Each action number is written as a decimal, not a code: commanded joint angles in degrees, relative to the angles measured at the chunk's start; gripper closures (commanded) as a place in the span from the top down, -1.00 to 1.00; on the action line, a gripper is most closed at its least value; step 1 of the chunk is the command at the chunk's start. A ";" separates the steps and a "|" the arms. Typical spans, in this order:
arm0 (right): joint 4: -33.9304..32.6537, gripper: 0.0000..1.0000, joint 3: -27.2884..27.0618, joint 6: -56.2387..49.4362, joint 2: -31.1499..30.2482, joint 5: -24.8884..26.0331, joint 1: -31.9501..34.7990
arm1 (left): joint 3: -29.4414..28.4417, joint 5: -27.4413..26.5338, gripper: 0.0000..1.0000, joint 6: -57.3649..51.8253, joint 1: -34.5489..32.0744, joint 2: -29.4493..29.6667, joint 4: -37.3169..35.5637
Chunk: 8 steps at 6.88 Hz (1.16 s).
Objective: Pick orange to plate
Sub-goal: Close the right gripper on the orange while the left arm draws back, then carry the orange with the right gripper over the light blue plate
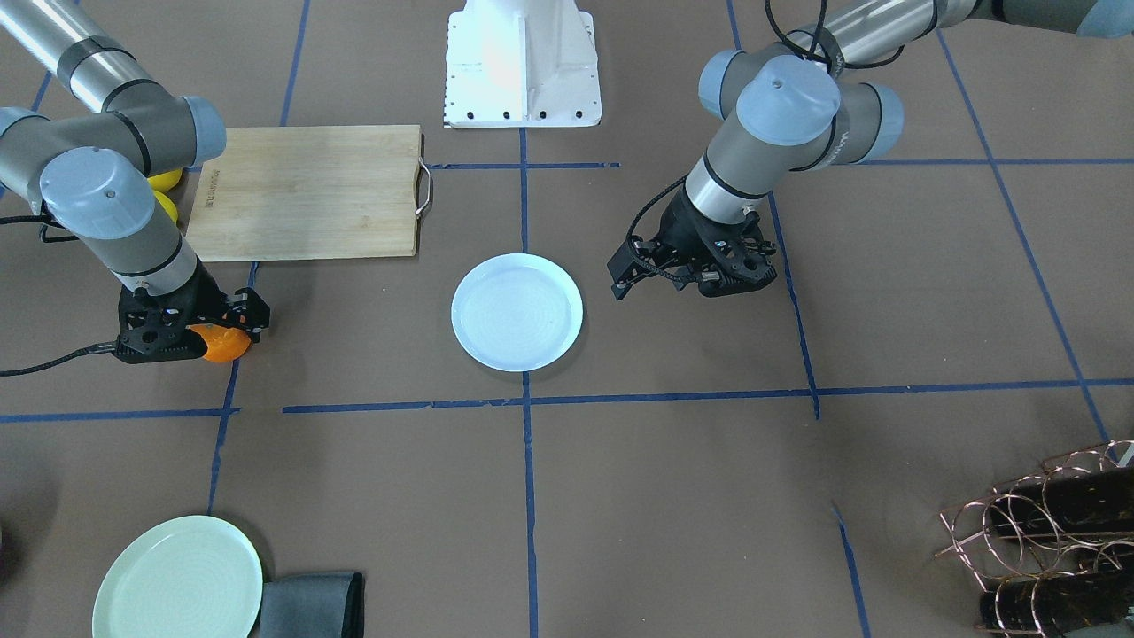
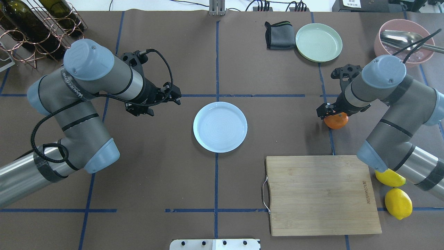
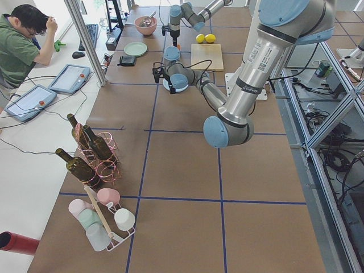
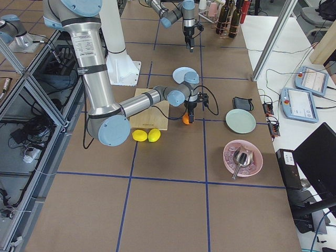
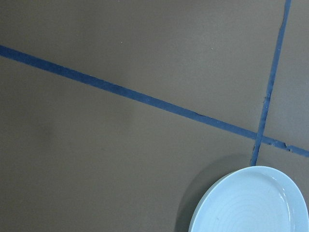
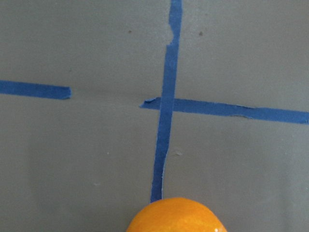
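Orange (image 2: 337, 121) looking to be resting on tabletop (image 2: 284, 118), well apart from plate (image 2: 220, 126), off plate's right side. Right fingers (image 2: 326, 111) straddling orange from above; whether clamping it, cannot tell. Left fingers (image 2: 173, 94) hovering near plate's left side, open. Right arm being nearer, carry should be running straight leftward to plate.

Plate (image 2: 220, 127) sits pretty much dead centre on the table (image 2: 156, 180). The orange (image 2: 337, 122) is well off to its right, tucked under the right gripper (image 2: 329, 113). The left gripper (image 2: 174, 96) hangs near the plate's left side. Cutting board (image 2: 321, 194) is right of the plate, closer to the robot, with two lemons (image 2: 398, 203) just past its right edge. Far side has a second plate (image 2: 318, 42) with a folded cloth (image 2: 279, 35) right beside it on the left. There's a bowl (image 2: 385, 47) in the far right corner and a bottle rack (image 2: 38, 31) in the far left.
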<state>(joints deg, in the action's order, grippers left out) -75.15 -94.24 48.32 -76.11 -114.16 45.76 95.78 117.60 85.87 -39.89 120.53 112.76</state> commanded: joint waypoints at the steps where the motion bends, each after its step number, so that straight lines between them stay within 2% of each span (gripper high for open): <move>1: 0.00 0.99 0.11 0.02 -0.09 -0.01 -0.06 | 0.37 0.00 1.00 0.00 -0.01 -0.03 -0.09; 2: 0.00 0.28 -0.06 0.63 0.09 -0.18 -0.06 | 0.37 0.00 1.00 0.00 -0.01 -0.03 -0.09; 3: 0.00 -0.99 -0.59 0.29 0.09 -0.44 0.03 | 0.46 0.00 1.00 0.00 -0.70 0.06 -0.35; 4: 0.00 -1.00 -1.03 0.19 0.18 -0.71 0.03 | 0.55 0.00 1.00 -0.35 -0.80 -0.03 -0.70; 5: -0.44 -1.00 -4.43 0.63 0.18 -1.32 0.03 | 2.55 0.00 1.00 -4.62 -1.41 -1.25 -1.40; 6: -0.79 -1.00 -6.29 1.50 0.61 -2.89 0.55 | 6.31 -0.17 1.00 -13.36 -2.98 -3.61 -3.23; 7: -1.05 -1.00 -6.22 5.17 4.01 -3.25 0.47 | 9.83 -0.17 1.00 -20.41 -4.56 -5.98 -3.77; 8: -1.05 -1.00 -5.78 8.68 7.35 -3.08 -0.66 | 10.47 0.09 1.00 -24.92 -7.80 -7.66 -4.74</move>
<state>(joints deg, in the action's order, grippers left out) -76.08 -100.09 53.21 -72.30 -117.10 45.89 104.36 117.50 67.27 -44.67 115.05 109.09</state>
